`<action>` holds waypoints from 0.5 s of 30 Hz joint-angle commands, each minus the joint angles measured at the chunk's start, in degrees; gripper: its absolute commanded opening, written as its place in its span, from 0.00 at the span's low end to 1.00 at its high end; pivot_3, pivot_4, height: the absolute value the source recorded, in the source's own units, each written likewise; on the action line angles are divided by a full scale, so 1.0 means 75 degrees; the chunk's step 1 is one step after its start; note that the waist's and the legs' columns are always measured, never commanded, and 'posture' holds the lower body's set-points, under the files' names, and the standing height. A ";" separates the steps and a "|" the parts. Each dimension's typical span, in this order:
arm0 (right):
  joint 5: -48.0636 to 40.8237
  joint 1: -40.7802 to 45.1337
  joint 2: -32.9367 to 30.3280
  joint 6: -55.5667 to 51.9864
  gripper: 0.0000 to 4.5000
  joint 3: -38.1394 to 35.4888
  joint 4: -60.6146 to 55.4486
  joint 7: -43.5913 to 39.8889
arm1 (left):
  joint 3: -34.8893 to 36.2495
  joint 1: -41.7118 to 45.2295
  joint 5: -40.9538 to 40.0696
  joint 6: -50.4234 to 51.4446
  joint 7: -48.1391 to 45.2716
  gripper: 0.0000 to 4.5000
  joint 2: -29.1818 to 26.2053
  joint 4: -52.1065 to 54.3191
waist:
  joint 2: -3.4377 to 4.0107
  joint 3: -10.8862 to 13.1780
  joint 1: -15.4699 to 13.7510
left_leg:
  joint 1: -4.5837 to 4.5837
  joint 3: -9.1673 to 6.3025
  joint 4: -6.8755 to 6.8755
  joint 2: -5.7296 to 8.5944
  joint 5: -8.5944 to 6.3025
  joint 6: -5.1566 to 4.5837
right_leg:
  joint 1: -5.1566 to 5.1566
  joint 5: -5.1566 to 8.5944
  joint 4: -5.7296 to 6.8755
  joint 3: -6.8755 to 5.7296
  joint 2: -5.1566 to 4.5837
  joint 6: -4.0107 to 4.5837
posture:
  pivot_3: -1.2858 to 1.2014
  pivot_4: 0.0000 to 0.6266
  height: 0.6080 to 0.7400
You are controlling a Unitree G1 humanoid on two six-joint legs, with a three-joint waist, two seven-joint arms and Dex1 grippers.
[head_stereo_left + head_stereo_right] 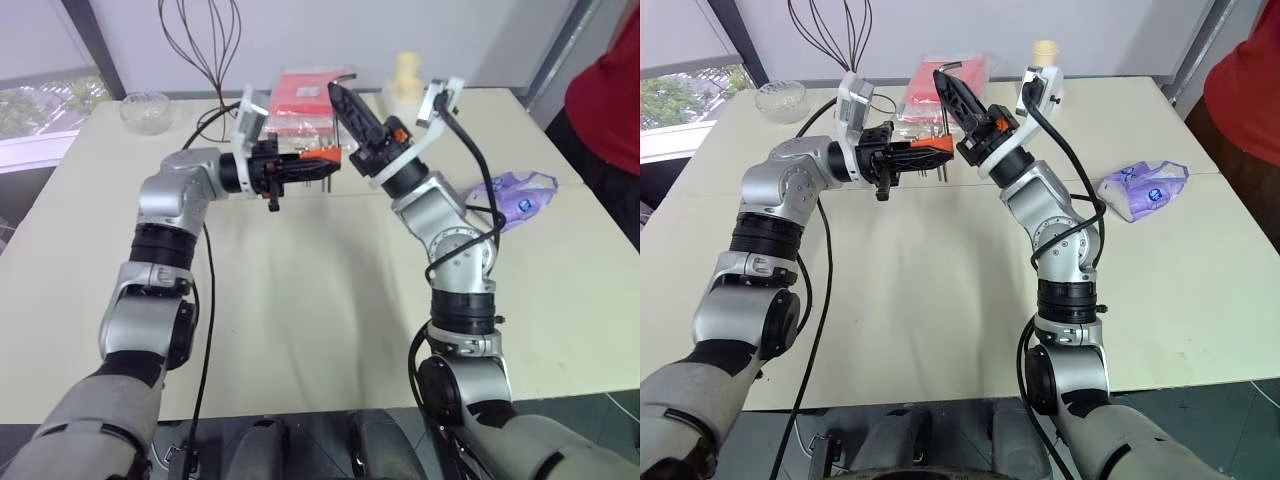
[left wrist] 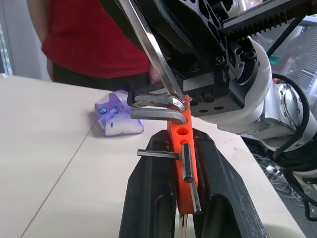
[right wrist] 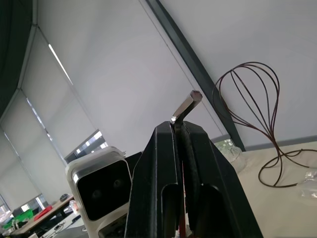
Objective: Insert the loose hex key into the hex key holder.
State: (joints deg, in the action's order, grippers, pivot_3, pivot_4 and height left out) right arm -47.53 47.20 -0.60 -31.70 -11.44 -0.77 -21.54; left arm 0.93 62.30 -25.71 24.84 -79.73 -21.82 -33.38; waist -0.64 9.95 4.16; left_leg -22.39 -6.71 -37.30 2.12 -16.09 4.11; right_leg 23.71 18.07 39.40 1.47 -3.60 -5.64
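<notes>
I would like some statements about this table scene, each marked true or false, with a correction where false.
1. The left tool is shut on the small orange plastic hex key holder. True.
2. The right tool holds the thin grey L-shaped hex key. True.
3. The purple and white plastic packet lies in the clear glass bowl. False: it lies on the cream table, far from the bowl.
4. The orange holder rests on the table. False: it is held above it.
</notes>
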 commanded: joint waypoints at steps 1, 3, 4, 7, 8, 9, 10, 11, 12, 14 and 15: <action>0.0045 -0.0018 -0.0006 0.0157 0.01 -0.0057 0.0052 0.0064 | 0.0195 0.0048 -0.0278 -0.0026 -0.0117 0.00 -0.0039 0.0519 | 0.0000 0.0000 0.0000 | 0.0000 0.0000 0.0000 0.0000 0.0000 0.0000 | 0.0000 0.0000 0.0000 0.0000 0.0000 0.0000 | 0.52 0.24 1.00; 0.0049 -0.0015 -0.0003 0.0165 0.01 -0.0055 0.0059 0.0065 | 0.0200 0.0029 -0.0286 -0.0013 -0.0111 0.00 -0.0043 0.0548 | 0.0000 0.0000 -0.0004 | 0.0000 -0.0001 -0.0001 -0.0001 0.0000 0.0000 | 0.0000 0.0000 0.0000 0.0000 0.0000 0.0000 | 0.52 0.24 1.00; 0.0052 -0.0009 -0.0003 0.0171 0.01 -0.0058 0.0070 0.0068 | 0.0195 0.0018 -0.0287 -0.0014 -0.0109 0.00 -0.0048 0.0560 | 0.0000 0.0000 -0.0005 | 0.0000 -0.0001 -0.0001 0.0000 0.0000 0.0000 | -0.0001 0.0000 0.0000 0.0000 0.0000 0.0000 | 0.52 0.24 1.00; 0.0061 0.0001 -0.0014 0.0181 0.01 -0.0072 0.0104 0.0058 | 0.0187 0.0000 -0.0308 -0.0012 -0.0073 0.00 -0.0046 0.0587 | 0.0000 0.0000 -0.0004 | 0.0000 0.0000 -0.0001 -0.0001 0.0000 0.0000 | -0.0001 0.0000 0.0000 0.0000 -0.0001 0.0000 | 0.52 0.24 1.00; 0.0065 -0.0001 -0.0017 0.0181 0.01 -0.0068 0.0104 0.0055 | 0.0187 0.0001 -0.0312 -0.0017 -0.0060 0.00 -0.0043 0.0588 | 0.0000 0.0000 -0.0004 | 0.0000 0.0000 -0.0002 0.0000 0.0000 0.0000 | -0.0001 0.0000 0.0000 0.0000 -0.0001 0.0000 | 0.52 0.24 1.00; 0.0059 -0.0004 -0.0018 0.0172 0.01 -0.0065 0.0099 0.0051 | 0.0193 0.0007 -0.0309 -0.0034 -0.0040 0.00 -0.0040 0.0575 | 0.0000 0.0000 -0.0004 | 0.0000 0.0000 -0.0002 0.0000 0.0000 0.0000 | -0.0001 0.0000 0.0000 0.0000 -0.0001 0.0000 | 0.52 0.24 1.00; 0.0043 -0.0009 -0.0012 0.0163 0.01 -0.0065 0.0084 0.0050 | 0.0194 0.0015 -0.0302 -0.0048 -0.0034 0.00 -0.0041 0.0554 | 0.0000 0.0000 -0.0001 | 0.0000 -0.0001 -0.0001 0.0000 0.0000 0.0000 | -0.0001 0.0000 0.0000 0.0000 -0.0001 0.0000 | 0.52 0.24 1.00; 0.0030 -0.0012 -0.0005 0.0155 0.01 -0.0067 0.0070 0.0050 | 0.0191 0.0018 -0.0297 -0.0055 -0.0036 0.00 -0.0045 0.0535 | 0.0000 0.0000 0.0001 | 0.0000 0.0000 -0.0001 0.0000 0.0000 0.0000 | 0.0000 0.0000 0.0000 0.0000 0.0000 0.0000 | 0.52 0.24 1.00; 0.0018 -0.0009 0.0005 0.0151 0.01 -0.0073 0.0052 0.0056 | 0.0169 0.0001 -0.0274 -0.0063 -0.0053 0.00 -0.0058 0.0516 | 0.0000 0.0000 0.0001 | 0.0000 -0.0001 0.0000 0.0000 0.0000 0.0000 | 0.0000 0.0000 0.0000 0.0000 0.0000 0.0000 | 0.52 0.24 1.00; -0.0008 0.0021 0.0026 0.0166 0.01 -0.0103 0.0028 0.0082 | 0.0051 -0.0101 -0.0176 -0.0094 -0.0146 0.00 -0.0111 0.0519 | 0.0000 0.0000 0.0001 | 0.0000 0.0000 -0.0001 0.0000 0.0000 0.0000 | 0.0000 0.0000 0.0000 0.0000 0.0000 0.0000 | 0.52 0.24 1.00; -0.0015 0.0047 0.0036 0.0183 0.01 -0.0118 0.0022 0.0098 | -0.0037 -0.0187 -0.0113 -0.0102 -0.0225 0.00 -0.0156 0.0544 | 0.0000 0.0000 0.0001 | 0.0000 0.0000 -0.0001 0.0000 0.0000 0.0000 | 0.0000 0.0000 0.0000 0.0000 0.0000 0.0000 | 0.52 0.24 1.00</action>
State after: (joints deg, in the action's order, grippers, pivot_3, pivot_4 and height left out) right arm -46.55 46.42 -0.69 -31.53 -11.87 1.27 -20.70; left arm 0.88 61.32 -26.70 24.69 -80.20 -21.97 -30.88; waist -0.64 9.95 4.17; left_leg -22.39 -6.71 -37.30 2.11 -16.09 4.11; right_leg 23.71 18.07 39.40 1.48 -3.60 -5.64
